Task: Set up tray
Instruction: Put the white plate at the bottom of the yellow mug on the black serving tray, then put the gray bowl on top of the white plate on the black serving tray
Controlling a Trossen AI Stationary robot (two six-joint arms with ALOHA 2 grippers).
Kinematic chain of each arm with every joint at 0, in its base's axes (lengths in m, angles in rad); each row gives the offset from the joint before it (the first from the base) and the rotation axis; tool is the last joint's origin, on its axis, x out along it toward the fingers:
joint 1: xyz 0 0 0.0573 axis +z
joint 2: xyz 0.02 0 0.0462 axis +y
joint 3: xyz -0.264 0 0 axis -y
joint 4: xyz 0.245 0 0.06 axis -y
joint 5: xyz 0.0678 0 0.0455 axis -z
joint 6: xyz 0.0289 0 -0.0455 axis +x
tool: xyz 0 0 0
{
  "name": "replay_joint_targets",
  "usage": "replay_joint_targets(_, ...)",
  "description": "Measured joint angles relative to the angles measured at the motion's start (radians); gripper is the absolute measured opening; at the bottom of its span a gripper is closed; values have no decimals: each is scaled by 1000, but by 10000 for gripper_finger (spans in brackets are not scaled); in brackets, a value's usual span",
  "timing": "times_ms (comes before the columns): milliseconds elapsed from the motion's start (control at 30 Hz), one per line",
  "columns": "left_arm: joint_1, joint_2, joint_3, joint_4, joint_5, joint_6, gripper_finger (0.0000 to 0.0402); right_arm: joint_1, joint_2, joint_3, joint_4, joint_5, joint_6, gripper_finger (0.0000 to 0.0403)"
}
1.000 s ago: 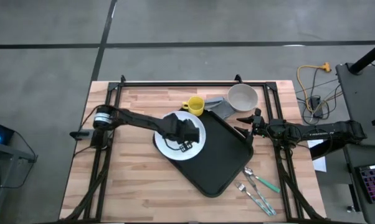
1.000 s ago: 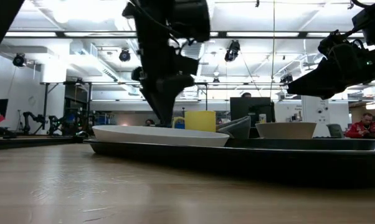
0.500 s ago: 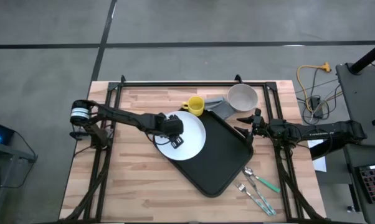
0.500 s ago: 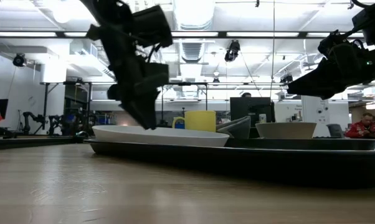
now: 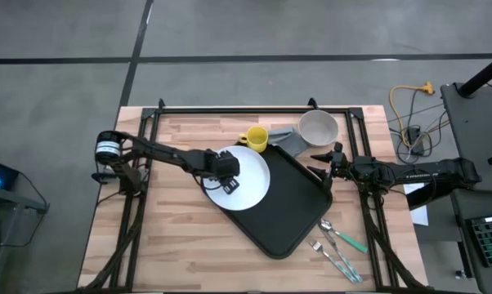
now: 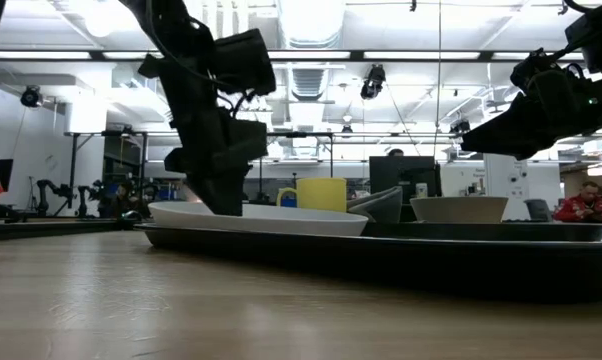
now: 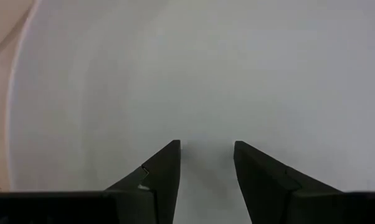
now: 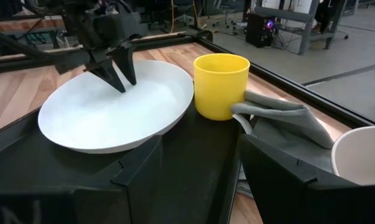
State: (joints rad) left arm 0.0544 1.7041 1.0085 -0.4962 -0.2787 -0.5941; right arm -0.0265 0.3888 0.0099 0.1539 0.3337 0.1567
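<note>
The black tray (image 5: 283, 208) lies slantwise in the middle of the table. A round white plate (image 5: 250, 175) lies over the tray's far left corner, its left part out over the wood. My left gripper (image 7: 206, 146) is open and points steeply down at the plate's left part (image 8: 122, 84). My right gripper (image 8: 200, 143) is open. It hangs above the tray's right corner (image 5: 321, 167), clear of it in the low view (image 6: 481, 140). My left gripper's fingertips (image 8: 116, 84) stand at the plate's inner surface near its left rim, coming slantwise from above. I cannot tell whether they touch the plate.
A yellow mug (image 5: 254, 139), a grey cloth (image 5: 288, 139) and a white bowl (image 5: 318, 126) sit along the far edge behind the tray. Cutlery (image 5: 336, 245) lies near the front right. Bare wood shows on the left and at the front.
My left gripper has gone from over the plate's middle toward the table's left edge and down, tipping steeper, and now stands over the plate's left part. The plate and tray have kept their places.
</note>
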Motion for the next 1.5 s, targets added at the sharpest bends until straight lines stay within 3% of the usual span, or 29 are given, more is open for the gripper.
replay_joint_targets(967,5,63,11,47,39,-20,136,0,0,0,0,0,0,208)
replay_joint_targets(1500,-12,63,144,-67,41,15,136,0,0,0,0,0,0,208)
